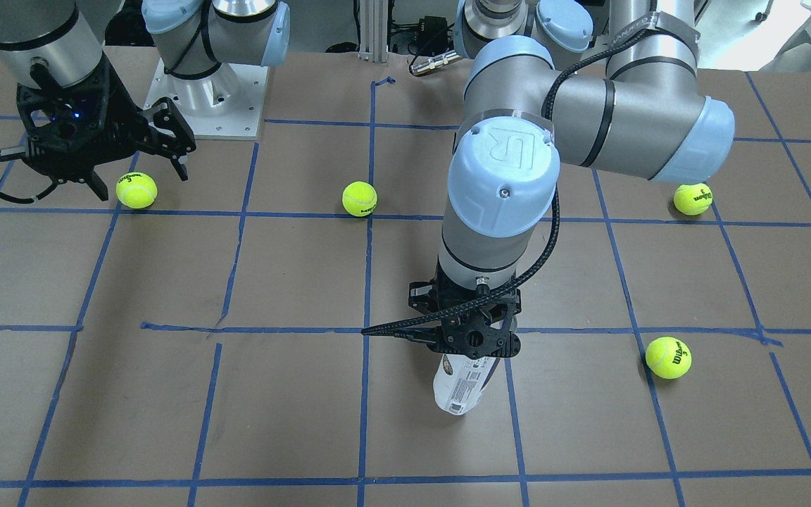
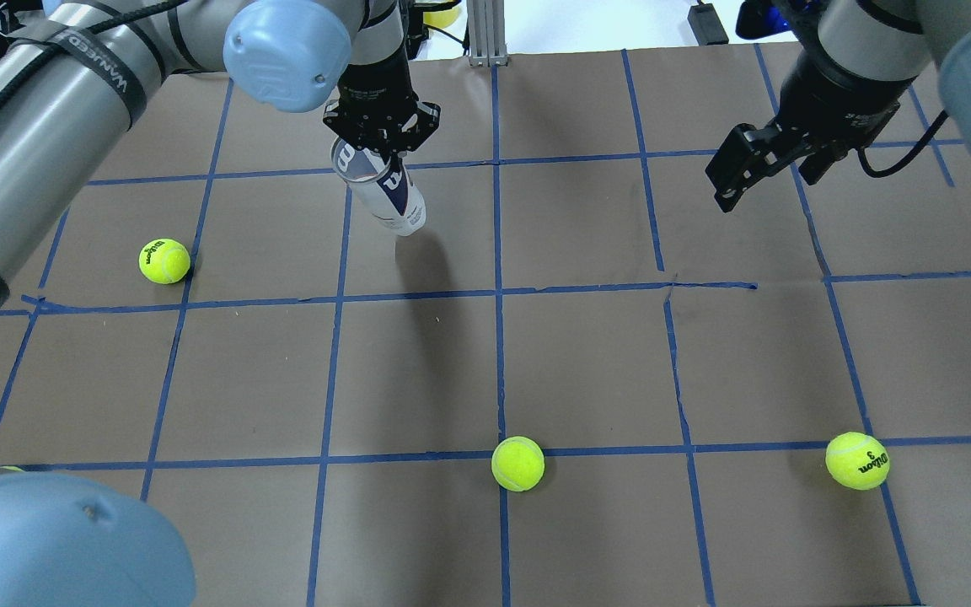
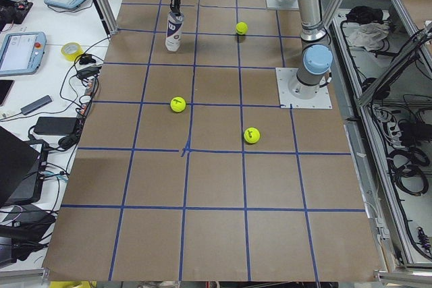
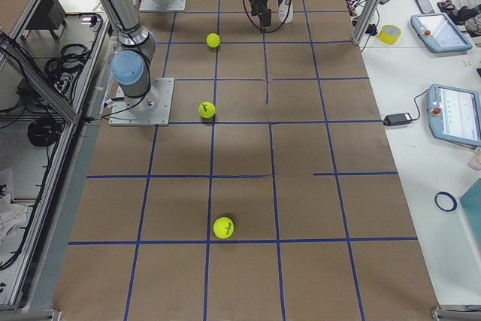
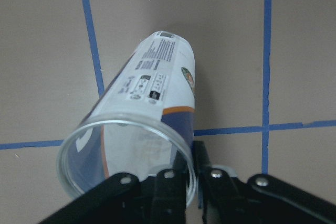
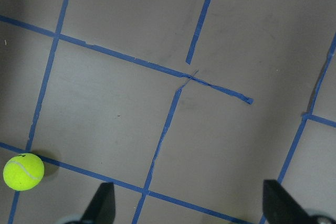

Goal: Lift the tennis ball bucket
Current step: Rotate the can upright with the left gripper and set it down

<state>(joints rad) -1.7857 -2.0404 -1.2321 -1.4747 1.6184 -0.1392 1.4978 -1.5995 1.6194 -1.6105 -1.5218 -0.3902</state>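
Note:
The tennis ball bucket is a clear tube with a white and navy label. It hangs tilted under my left gripper, open mouth up, at the far middle of the table. In the left wrist view the left gripper is shut on the bucket's rim, one finger inside and one outside. From the front, the bucket points down below the left gripper. I cannot tell whether its bottom touches the table. My right gripper is open and empty, well away from the bucket.
Several yellow-green tennis balls lie loose on the brown gridded table: one at the left, one in the near middle, one at the near right. One ball lies off to the side of the right gripper.

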